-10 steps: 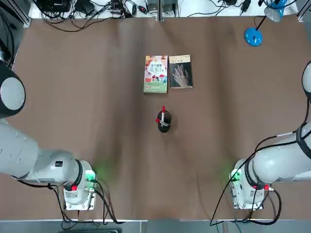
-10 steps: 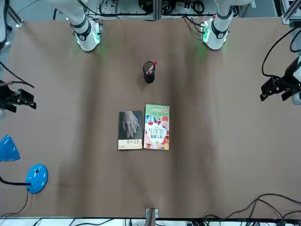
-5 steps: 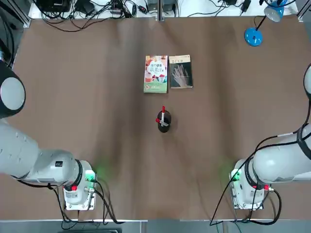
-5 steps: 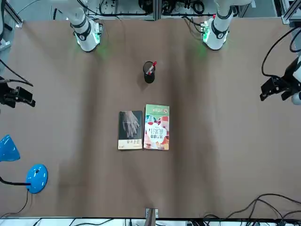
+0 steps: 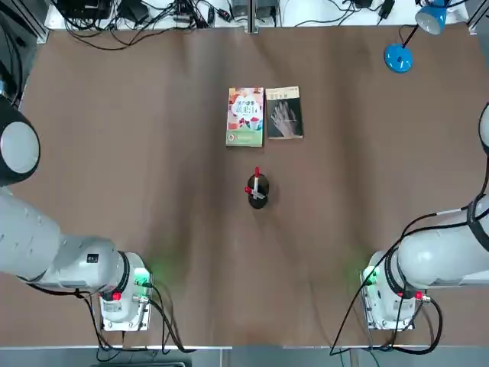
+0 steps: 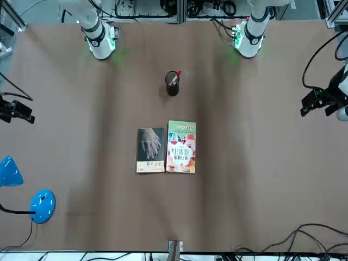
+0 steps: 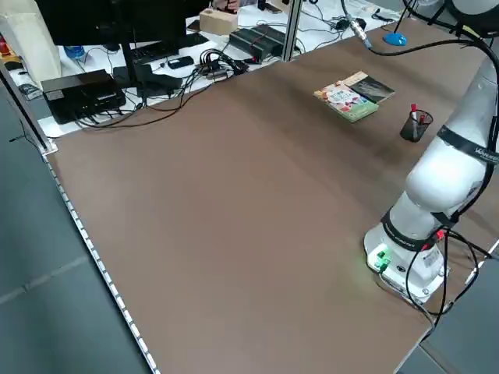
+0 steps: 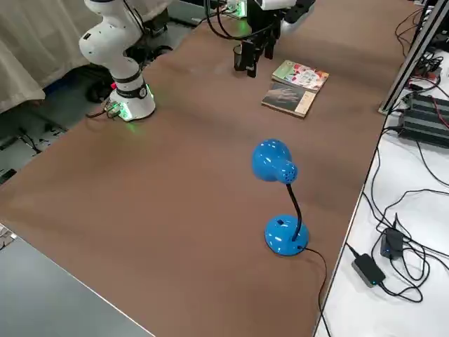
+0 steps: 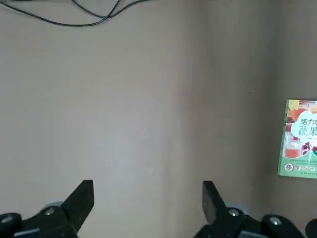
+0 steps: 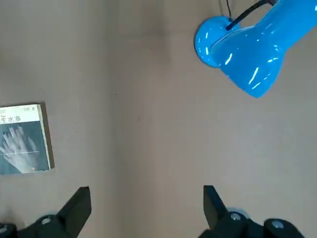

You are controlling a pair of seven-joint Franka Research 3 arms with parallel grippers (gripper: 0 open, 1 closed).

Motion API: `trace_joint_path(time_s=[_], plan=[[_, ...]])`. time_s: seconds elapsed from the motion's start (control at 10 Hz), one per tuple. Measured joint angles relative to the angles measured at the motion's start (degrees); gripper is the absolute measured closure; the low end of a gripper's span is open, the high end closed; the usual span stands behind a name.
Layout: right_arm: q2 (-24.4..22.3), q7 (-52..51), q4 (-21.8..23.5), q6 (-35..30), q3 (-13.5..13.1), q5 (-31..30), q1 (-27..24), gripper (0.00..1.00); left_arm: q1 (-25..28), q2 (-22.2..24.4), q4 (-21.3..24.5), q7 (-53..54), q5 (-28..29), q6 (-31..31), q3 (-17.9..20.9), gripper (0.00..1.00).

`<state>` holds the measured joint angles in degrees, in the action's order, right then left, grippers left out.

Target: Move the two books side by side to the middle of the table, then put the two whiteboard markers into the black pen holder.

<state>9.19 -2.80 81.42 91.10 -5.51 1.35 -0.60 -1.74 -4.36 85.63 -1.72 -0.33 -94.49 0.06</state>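
On the large brown desk (image 5: pixel 137 153), the colourful green, white and red paperback (image 5: pixel 245 116) and the dark grey-green paperback with a pale hand (image 5: pixel 284 113) lay touching, side by side near the middle. Just toward 6 o'clock of them, in the top view, the small round black pen holder (image 5: pixel 257 192) held the red-capped white markers (image 5: pixel 257 181). The left pincer (image 9: pixel 147 206) and right pincer (image 10: pixel 146 208) hung spread and empty, well apart from everything. Little seemed left to do; a careless sweep could topple the light cup.

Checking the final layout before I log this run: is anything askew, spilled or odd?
Nothing stands out. The colourful green book and dark grey-green book lie flat, side by side, and the two red-capped markers stand in the upright black pen holder.
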Motion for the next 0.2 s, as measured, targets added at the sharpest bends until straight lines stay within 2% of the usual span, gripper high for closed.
trace_joint_path(time_s=[0.2], plan=[[0.0, 0.04, -0.01, 0.16, -0.02, -0.04, -0.05, 0.0, -0.01, 0.0, 0.0, 0.0, 0.0, 0.0, -0.03, 0.04]])
